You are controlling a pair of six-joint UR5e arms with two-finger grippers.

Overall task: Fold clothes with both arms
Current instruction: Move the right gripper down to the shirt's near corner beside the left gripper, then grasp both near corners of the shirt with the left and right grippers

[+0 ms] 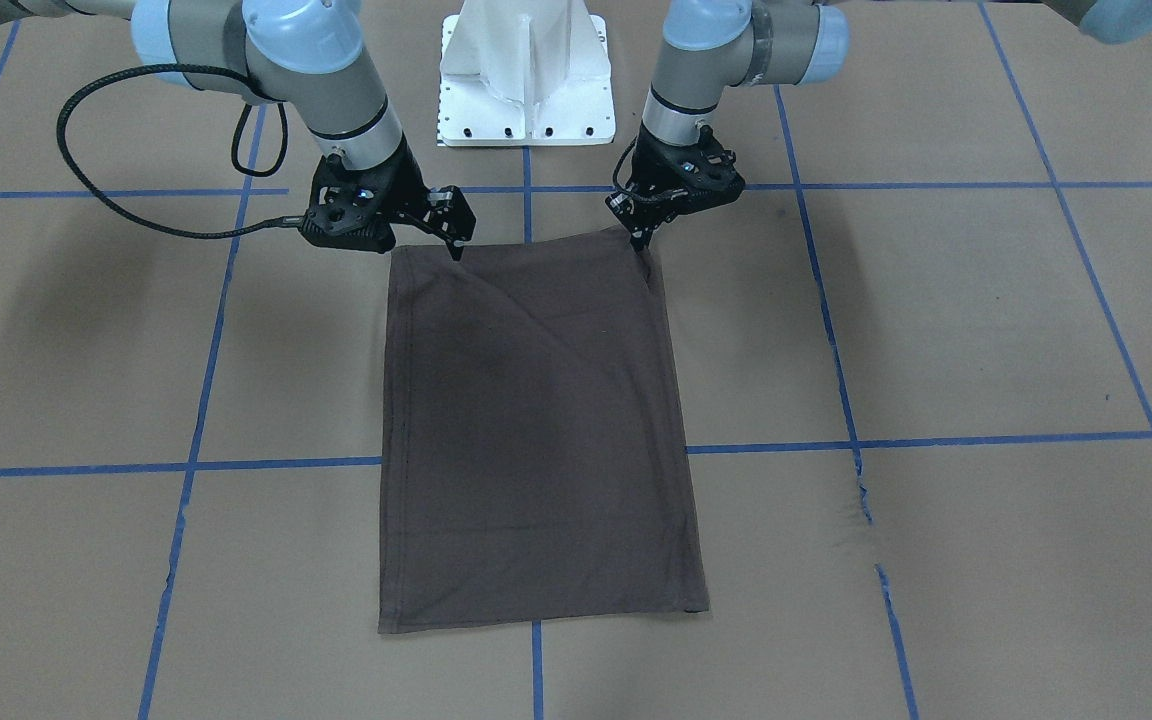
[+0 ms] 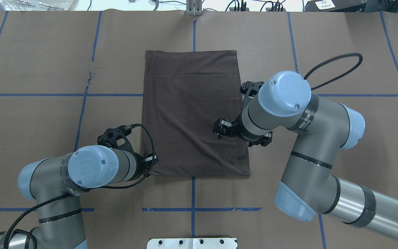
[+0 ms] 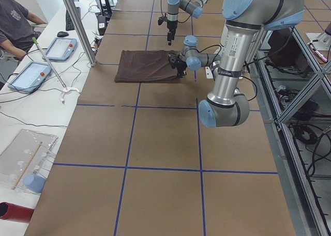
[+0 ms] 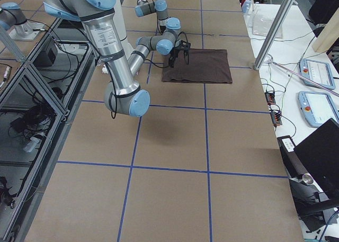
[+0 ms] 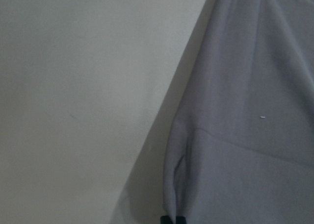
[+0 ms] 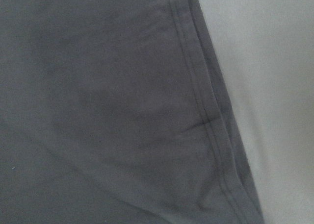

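The T-shirt (image 1: 536, 430) is lying flat on the counter (image 1: 936, 330) as a folded rectangle, one short edge toward the white base (image 1: 526, 90). It is looking light, soft and limp. This thin cotton is likely going to sag and crease once raised, and it seems neither fragile nor slippery, so a pinch through all layers at the two corners of that short edge is judged the best hold. The left tool (image 1: 644, 238) is pinching a small ridge of cloth at its corner, with its fingertips (image 5: 167, 219) pressing together on it in the left wrist view. The right tool (image 1: 456, 248) is hanging tip-down at the same edge, just inboard of the other corner — it is above the cloth, not touching it, with its fingertips spread.
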